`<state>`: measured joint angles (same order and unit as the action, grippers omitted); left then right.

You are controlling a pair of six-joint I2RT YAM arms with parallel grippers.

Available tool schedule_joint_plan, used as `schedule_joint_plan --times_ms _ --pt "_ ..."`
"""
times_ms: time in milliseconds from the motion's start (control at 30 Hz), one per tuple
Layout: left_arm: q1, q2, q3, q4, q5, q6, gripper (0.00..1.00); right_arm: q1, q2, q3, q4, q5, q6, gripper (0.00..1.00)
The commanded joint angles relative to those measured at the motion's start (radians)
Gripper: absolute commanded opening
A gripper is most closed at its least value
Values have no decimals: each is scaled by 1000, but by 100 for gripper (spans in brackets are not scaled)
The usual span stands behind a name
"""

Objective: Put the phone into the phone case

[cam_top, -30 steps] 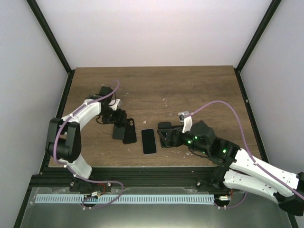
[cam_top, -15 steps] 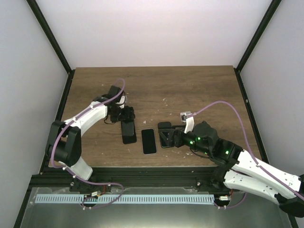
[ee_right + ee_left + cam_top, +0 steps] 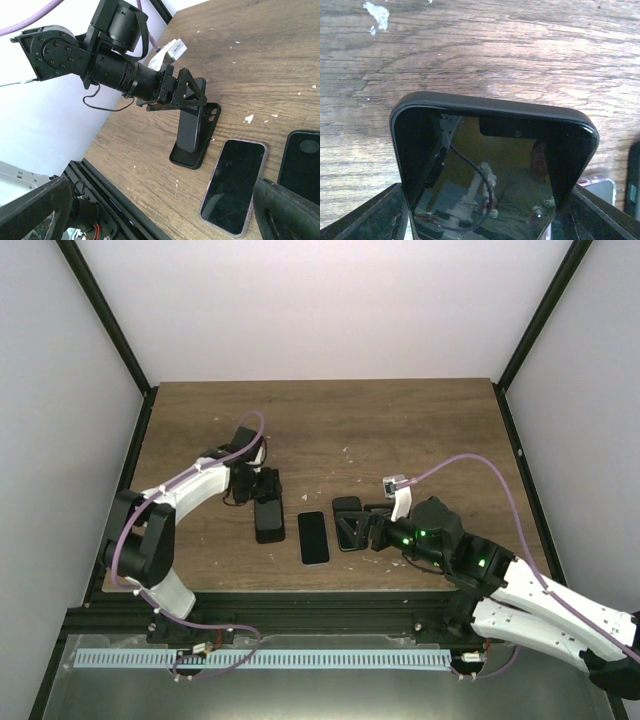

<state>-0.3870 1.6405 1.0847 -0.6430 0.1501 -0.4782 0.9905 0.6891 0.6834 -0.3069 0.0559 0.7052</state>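
Note:
My left gripper [image 3: 262, 483] [image 3: 187, 100] is shut on the phone [image 3: 490, 165] [image 3: 189, 132], a slim black slab with a glossy screen. The phone stands tilted, its lower end resting in an opaque black cover [image 3: 207, 127] [image 3: 271, 529] with camera cutouts that lies flat. To its right a second dark-screened phone [image 3: 314, 537] [image 3: 232, 185] lies flat; the phone case shows only as the clear rim [image 3: 600, 189] around it. My right gripper [image 3: 352, 523] [image 3: 162, 200] is open and well above the table near that phone, holding nothing.
Another black cover [image 3: 302, 165] with a round cutout lies under my right gripper's side, right of the clear-rimmed phone. The wooden table [image 3: 400, 430] has white flecks. A black frame rail [image 3: 125, 200] runs along its near edge.
My left gripper has carried the phone to the right, from beside the black cover to over it, and the phone's lower end now sits in it. The right arm has barely shifted.

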Motion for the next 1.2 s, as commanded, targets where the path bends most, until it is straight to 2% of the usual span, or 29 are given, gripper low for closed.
schedule_joint_plan --times_ms 0,533,1167 --pt "-9 1 -24 46 -32 -32 37 -4 -1 -3 4 9 9 100" --pt "-84 19 -46 33 -107 -96 43 -4 27 -6 24 -15 17 100" --pt "-101 -17 -94 21 -164 -153 44 -4 -26 -18 -3 -10 29 100"
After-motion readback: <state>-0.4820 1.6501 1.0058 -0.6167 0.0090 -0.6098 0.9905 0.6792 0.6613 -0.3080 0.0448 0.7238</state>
